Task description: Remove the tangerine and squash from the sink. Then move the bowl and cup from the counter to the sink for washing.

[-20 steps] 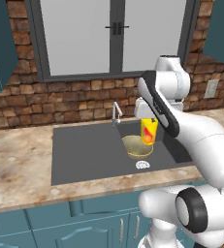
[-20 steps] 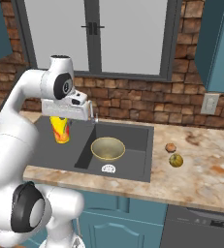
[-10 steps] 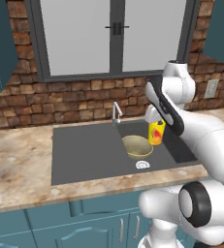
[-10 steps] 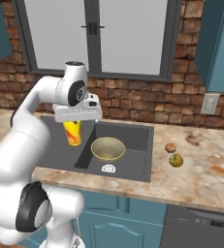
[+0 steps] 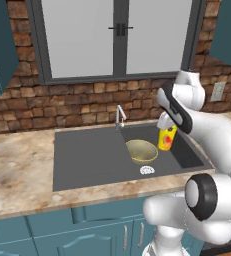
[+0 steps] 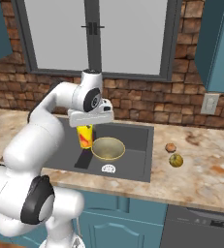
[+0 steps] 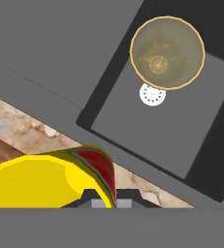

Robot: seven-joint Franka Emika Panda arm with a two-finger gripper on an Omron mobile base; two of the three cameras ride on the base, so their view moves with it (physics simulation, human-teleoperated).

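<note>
The desk (image 5: 22,170), a mottled beige stone surface, runs along the brick wall and carries the dark grey sink (image 5: 87,155), whose flat drainboard occupies the left portion and whose deeper basin lies to the right. The chrome faucet (image 5: 119,116) stands at the rear edge of the sink, roughly at the division between drainboard and basin. Inside the basin sits the bowl (image 5: 141,151), upright, olive-brass with a thin yellow rim, with the white drain (image 5: 147,170) just in front of it. To the right of the bowl in the left base view, the tool (image 5: 165,123) is closed on the cup (image 5: 167,138), gripping it at the rim; the cup, bright yellow with an orange-red patch, hangs in front of the basin, clear of the bowl. In the right base view the same cup (image 6: 86,136) hangs below the tool (image 6: 90,121), just left of the bowl (image 6: 108,148). Further right, on the desk beyond the basin, the tangerine (image 6: 170,147) and the squash (image 6: 176,160) rest near each other, the tangerine nearer the wall.
</note>
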